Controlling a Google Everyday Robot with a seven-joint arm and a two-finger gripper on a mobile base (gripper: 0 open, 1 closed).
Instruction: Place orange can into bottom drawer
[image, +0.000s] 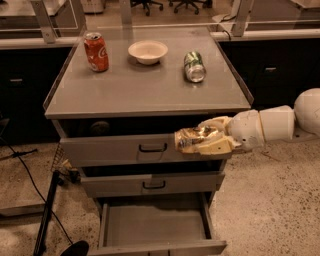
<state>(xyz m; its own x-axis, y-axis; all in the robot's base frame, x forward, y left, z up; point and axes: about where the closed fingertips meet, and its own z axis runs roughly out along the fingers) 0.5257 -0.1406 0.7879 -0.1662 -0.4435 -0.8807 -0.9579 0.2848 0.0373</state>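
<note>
Orange can (189, 136) is lying sideways between the 2 fingers (212, 148) of your gripper (202, 140), which is clamping it in front of the top drawer (110, 150), well above the bottom drawer (155, 226) that is standing open.

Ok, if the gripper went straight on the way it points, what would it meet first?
Probably nothing: the gripper, shut on the orange can, points sideways across the front of the top drawer, and that path looks free. If it sits very close, the can might graze the drawer handle; depth is unclear.
</note>
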